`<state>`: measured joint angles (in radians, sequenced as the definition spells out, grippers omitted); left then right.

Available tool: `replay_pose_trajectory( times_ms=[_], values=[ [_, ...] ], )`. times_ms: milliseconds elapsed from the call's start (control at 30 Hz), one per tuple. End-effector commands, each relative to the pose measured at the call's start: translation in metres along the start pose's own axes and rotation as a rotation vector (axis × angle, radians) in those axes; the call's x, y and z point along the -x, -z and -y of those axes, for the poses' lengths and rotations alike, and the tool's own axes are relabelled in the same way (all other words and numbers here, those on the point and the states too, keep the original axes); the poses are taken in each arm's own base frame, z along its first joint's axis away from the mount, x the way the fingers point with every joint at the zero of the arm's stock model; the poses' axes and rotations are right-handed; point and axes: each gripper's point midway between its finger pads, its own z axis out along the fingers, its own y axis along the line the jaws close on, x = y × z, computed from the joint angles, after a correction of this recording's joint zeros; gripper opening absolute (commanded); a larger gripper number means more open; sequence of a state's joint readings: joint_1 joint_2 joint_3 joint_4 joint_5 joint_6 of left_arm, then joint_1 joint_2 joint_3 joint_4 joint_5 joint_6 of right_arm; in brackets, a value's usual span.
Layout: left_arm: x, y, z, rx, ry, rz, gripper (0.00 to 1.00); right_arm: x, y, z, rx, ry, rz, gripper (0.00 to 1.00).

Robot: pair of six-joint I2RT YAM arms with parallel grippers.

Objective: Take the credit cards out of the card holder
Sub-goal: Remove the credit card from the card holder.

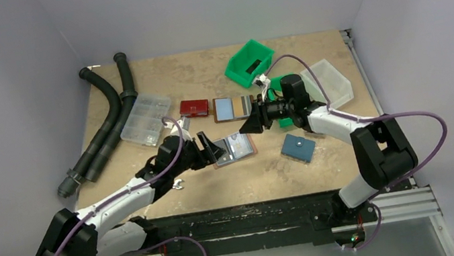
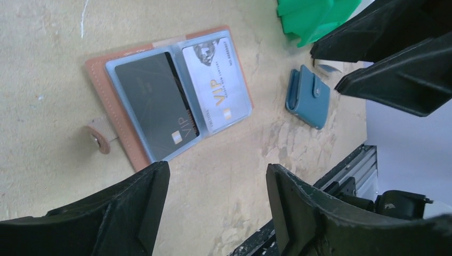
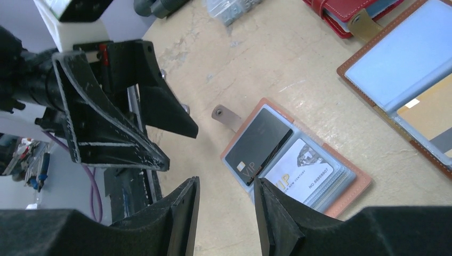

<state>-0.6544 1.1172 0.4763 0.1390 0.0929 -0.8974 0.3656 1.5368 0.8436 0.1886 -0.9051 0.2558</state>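
At the near middle of the worktop [image 1: 265, 176], a brown leather card holder [image 1: 235, 147] is laid open and flat, so its clear sleeves face up and can be reached from above. Two cards are counted in those sleeves: a black plastic credit card [image 2: 154, 104] on the left leaf and a white plastic credit card [image 2: 216, 85] on the right leaf. Neither has been drawn out.

The left tool [image 2: 216, 181] is held at the holder's left edge, released, with nothing between its jaws. It is probably placed there to steady the holder. The right tool [image 3: 224, 197] is poised at the holder's far right corner, its jaws partly apart and empty. It is judged to be lined up for pinching a card edge.

Just to the right, one blue square snap pouch [image 1: 298, 147] lies closed. Farther off, one second open brown wallet [image 1: 235, 107] and one closed red wallet [image 1: 194, 108] lie side by side. One green plastic bin [image 1: 250, 62] is seen at the far side.
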Motion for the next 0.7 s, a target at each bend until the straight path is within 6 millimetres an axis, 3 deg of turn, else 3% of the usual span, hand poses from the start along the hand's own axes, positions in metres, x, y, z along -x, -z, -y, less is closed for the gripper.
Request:
replay_pose_trajectory(
  times_ms=[0,200,433,667],
  values=[
    [0.008,-0.003,0.002,-0.031,-0.018,0.090,0.70,0.017,-0.006,-0.004,-0.009,0.029,0.038,0.49],
    [0.002,-0.006,-0.011,-0.005,-0.026,0.093,0.68,0.011,-0.013,0.000,-0.012,0.009,0.013,0.49],
    [0.001,-0.011,-0.011,-0.017,-0.041,0.095,0.65,-0.001,-0.024,0.003,-0.004,-0.021,-0.022,0.48],
    [-0.003,-0.018,-0.020,0.010,-0.055,0.086,0.64,-0.017,-0.041,0.006,-0.013,-0.047,-0.079,0.39]
  ],
)
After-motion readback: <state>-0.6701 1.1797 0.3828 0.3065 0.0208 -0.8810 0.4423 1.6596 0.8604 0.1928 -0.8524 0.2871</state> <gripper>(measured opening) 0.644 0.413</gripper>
